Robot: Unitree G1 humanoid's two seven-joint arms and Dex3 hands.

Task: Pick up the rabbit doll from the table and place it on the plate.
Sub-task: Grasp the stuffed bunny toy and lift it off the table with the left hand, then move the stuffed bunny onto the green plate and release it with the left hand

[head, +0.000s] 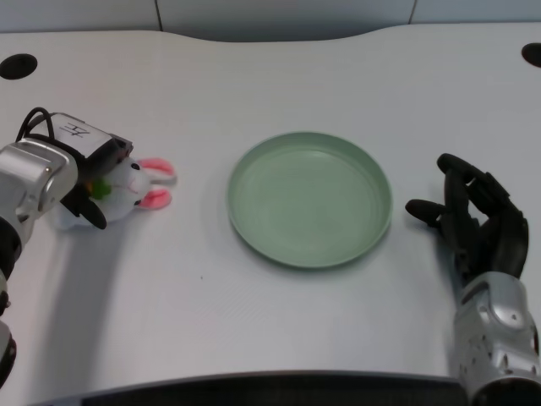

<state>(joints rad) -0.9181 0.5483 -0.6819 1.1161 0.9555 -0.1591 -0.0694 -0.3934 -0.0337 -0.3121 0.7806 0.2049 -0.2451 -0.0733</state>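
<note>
White bench (254,321) fills most of what I see, and its dark front edge is closest to me at the bottom. On my right side, near that edge, my right hand (473,224) rests on the bench with its black fingers a little apart. It holds nothing and sits just beside the plate, not touching it.

A bit farther out, in the middle of the bench, is the green plate (308,199). It is round with a low rim, and nothing lies on it.

Over on my left side is my left hand (91,182), at the end of my silver arm. Its black fingers are spread open over the rabbit doll (135,184). I am not gripping the doll yet. The doll is white and soft, with two pink ears that poke out toward the plate. There is a small bit of green near its neck, partly hidden by my fingers. The doll is well apart from the plate, with bare bench between them. The doll is lying on the bench.

Far away, at the back corners of the bench, are two dark round holes (18,65).
</note>
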